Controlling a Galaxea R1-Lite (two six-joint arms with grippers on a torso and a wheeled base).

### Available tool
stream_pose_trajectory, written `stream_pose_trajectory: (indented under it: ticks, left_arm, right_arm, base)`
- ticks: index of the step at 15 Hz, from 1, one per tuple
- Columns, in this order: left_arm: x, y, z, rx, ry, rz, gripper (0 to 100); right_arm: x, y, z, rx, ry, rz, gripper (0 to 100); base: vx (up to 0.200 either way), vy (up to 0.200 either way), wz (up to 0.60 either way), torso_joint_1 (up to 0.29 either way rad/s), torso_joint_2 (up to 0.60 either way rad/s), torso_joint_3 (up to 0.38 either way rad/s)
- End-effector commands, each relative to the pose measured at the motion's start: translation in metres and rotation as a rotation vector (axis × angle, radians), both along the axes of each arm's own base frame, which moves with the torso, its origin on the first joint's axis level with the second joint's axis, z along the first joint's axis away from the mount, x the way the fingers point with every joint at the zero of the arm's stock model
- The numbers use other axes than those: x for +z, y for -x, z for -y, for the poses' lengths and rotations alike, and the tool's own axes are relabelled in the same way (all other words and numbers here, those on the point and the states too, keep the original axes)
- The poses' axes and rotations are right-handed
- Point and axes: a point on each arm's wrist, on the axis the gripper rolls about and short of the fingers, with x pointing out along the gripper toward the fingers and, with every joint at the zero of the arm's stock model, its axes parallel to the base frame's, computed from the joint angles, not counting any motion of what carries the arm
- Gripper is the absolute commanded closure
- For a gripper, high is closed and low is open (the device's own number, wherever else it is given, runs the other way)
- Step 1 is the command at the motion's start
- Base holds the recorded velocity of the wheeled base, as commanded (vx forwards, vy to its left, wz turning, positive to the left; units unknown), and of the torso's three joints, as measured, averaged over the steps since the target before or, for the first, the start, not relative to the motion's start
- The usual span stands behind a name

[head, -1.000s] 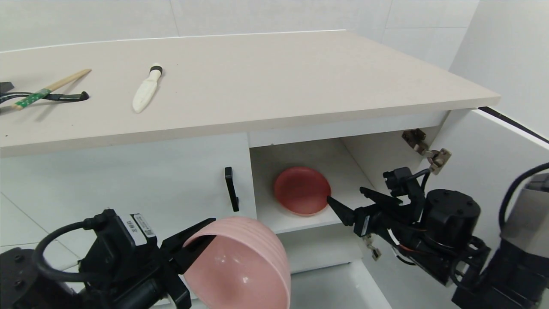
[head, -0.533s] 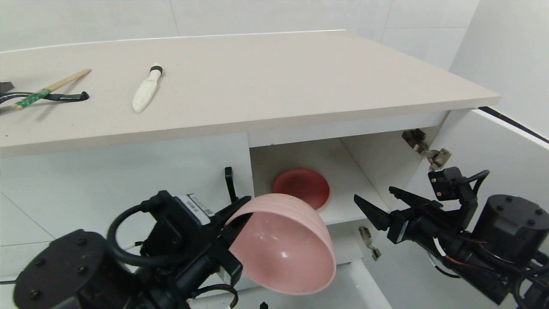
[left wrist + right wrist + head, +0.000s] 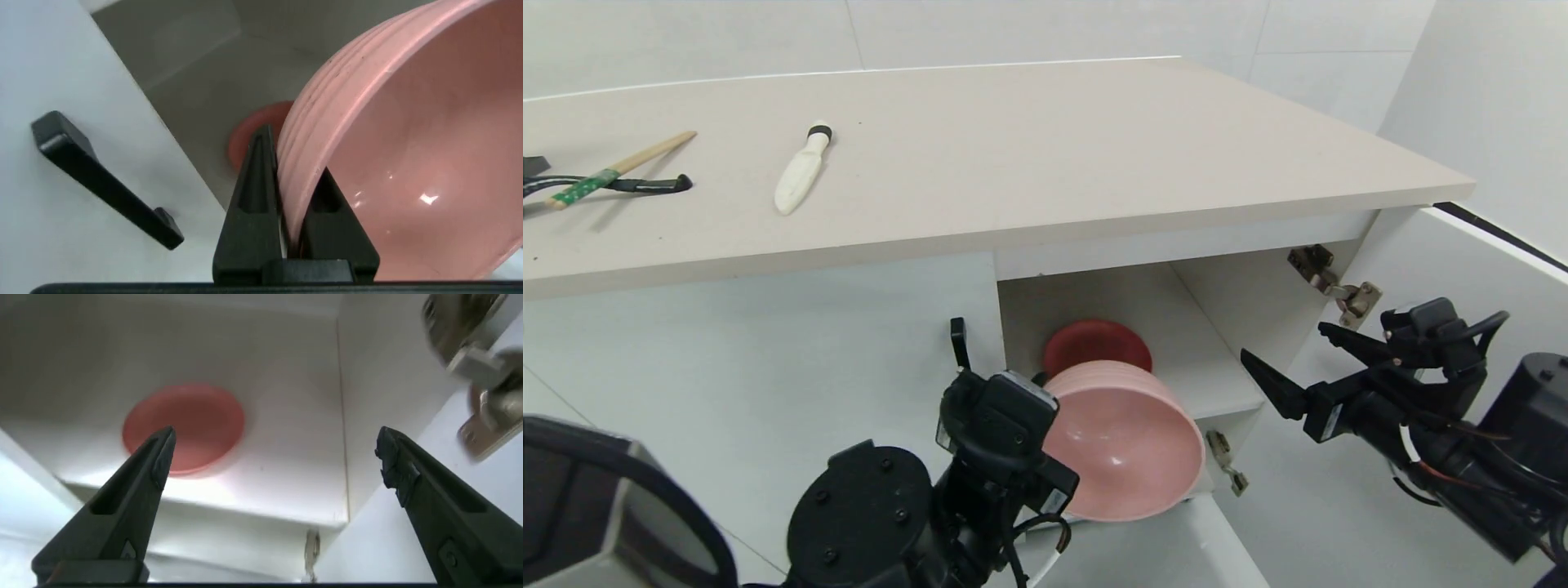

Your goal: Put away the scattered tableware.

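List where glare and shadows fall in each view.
Head view: small glints inside the pink bowl, soft shadow beside the chopsticks on the countertop. Left wrist view: white glints inside that bowl. Right wrist view: shelf brightest along its front edge, dimmer behind the red plate.

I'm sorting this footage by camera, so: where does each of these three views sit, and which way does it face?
Head view: on the robot's head, facing forward and down at the counter and open cabinet; both arms show.
Left wrist view: on the left wrist, facing along the left gripper, shut on the rim of the pink bowl, toward the cabinet.
Right wrist view: on the right wrist, facing into the cabinet between the fingers of the open right gripper.
Shared: all three show the red plate on the shelf.
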Motion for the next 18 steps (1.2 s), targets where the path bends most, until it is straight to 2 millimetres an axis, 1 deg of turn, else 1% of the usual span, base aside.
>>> stream_pose_trajectory:
  ticks: [1, 2, 3, 6, 8, 9, 10, 11, 12, 13, 15, 17, 18]
  left_arm:
    - [-0.014, -0.008, 0.016, 0.024, -0.019, -0.013, 100]
    - [-0.018, -0.015, 0.025, 0.084, -0.012, -0.010, 100]
    - [-0.020, -0.018, 0.029, 0.103, -0.009, -0.009, 100]
    - [-0.023, -0.021, 0.029, 0.114, -0.020, -0.011, 100]
    - [-0.024, -0.021, 0.028, 0.116, -0.039, -0.005, 100]
    - [-0.026, -0.027, 0.029, 0.128, -0.057, 0.003, 100]
    - [-0.027, -0.028, 0.030, 0.130, -0.055, 0.002, 100]
    - [-0.027, -0.029, 0.029, 0.130, -0.053, 0.000, 100]
    - [-0.025, -0.032, 0.030, 0.131, -0.042, 0.005, 100]
    - [-0.020, -0.039, 0.032, 0.142, -0.013, 0.020, 100]
    - [-0.012, -0.050, 0.044, 0.150, 0.049, 0.046, 100]
    - [-0.010, -0.051, 0.053, 0.144, 0.093, 0.052, 100]
    - [-0.009, -0.052, 0.055, 0.142, 0.104, 0.051, 100]
  right_arm:
    - [0.011, 0.001, 0.000, 0.002, -0.019, 0.048, 0]
    - [0.013, 0.004, -0.003, 0.019, -0.024, 0.057, 0]
    - [0.014, 0.005, -0.007, 0.035, -0.025, 0.060, 0]
    - [0.017, 0.012, -0.016, 0.084, -0.032, 0.070, 0]
    - [0.017, 0.013, -0.016, 0.088, -0.032, 0.070, 0]
    - [0.017, 0.013, -0.016, 0.088, -0.032, 0.070, 0]
    - [0.017, 0.013, -0.016, 0.089, -0.033, 0.073, 0]
    - [0.021, 0.019, -0.017, 0.104, -0.043, 0.088, 0]
    - [0.021, 0.023, -0.021, 0.129, -0.044, 0.087, 0]
    - [0.019, 0.028, -0.025, 0.158, -0.039, 0.076, 0]
    - [0.017, 0.032, -0.029, 0.183, -0.035, 0.064, 0]
    - [0.017, 0.032, -0.029, 0.181, -0.036, 0.067, 0]
    - [0.017, 0.031, -0.029, 0.181, -0.035, 0.066, 0]
  base:
    - [0.000, 0.000, 0.00, 0.000, 0.00, 0.000]
    - [0.000, 0.000, 0.00, 0.000, 0.00, 0.000]
    - [0.000, 0.000, 0.00, 0.000, 0.00, 0.000]
    - [0.000, 0.000, 0.00, 0.000, 0.00, 0.000]
    - [0.000, 0.000, 0.00, 0.000, 0.00, 0.000]
    - [0.000, 0.000, 0.00, 0.000, 0.00, 0.000]
    - [0.000, 0.000, 0.00, 0.000, 0.00, 0.000]
    - [0.000, 0.000, 0.00, 0.000, 0.00, 0.000]
    - [0.000, 0.000, 0.00, 0.000, 0.00, 0.000]
    - [0.000, 0.000, 0.00, 0.000, 0.00, 0.000]
    - [0.000, 0.000, 0.00, 0.000, 0.00, 0.000]
    - [0.000, 0.000, 0.00, 0.000, 0.00, 0.000]
    - [0.000, 0.000, 0.00, 0.000, 0.00, 0.000]
